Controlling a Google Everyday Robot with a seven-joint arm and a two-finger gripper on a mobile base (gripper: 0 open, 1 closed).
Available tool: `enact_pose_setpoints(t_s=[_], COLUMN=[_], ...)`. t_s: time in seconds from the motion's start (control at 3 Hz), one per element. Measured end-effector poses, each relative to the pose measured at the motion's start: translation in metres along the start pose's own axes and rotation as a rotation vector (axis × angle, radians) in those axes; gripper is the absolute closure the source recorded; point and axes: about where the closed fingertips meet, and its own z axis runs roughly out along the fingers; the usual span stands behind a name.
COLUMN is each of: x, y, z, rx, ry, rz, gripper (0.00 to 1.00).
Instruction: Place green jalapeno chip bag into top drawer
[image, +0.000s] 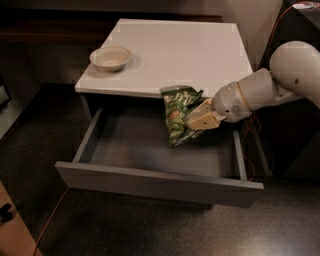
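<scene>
The green jalapeno chip bag (177, 116) hangs upright, wrinkled, over the right half of the open top drawer (155, 182), just in front of the cabinet's white top edge. My gripper (196, 120) comes in from the right on a white arm and is shut on the bag's right side with its tan fingers (202, 118). The bag's lower end dips to about the level of the drawer's rim. The drawer is pulled fully out and its grey floor is bare.
A beige bowl (110, 58) sits at the left of the white cabinet top (190, 50). A dark speckled floor surrounds the cabinet. An orange cable (50, 220) runs along the floor at lower left. A tan object (12, 230) stands at the bottom left corner.
</scene>
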Motion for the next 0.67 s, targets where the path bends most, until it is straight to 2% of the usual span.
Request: enact_pose_setpoints(t_s=[0.33, 0.67], x=[0.01, 0.029], y=[0.009, 0.012], z=[-0.004, 0.002], rx=[-0.023, -0.022], ry=[0.06, 0.133], rz=[0.002, -0.002], gripper=[1.0, 0.97])
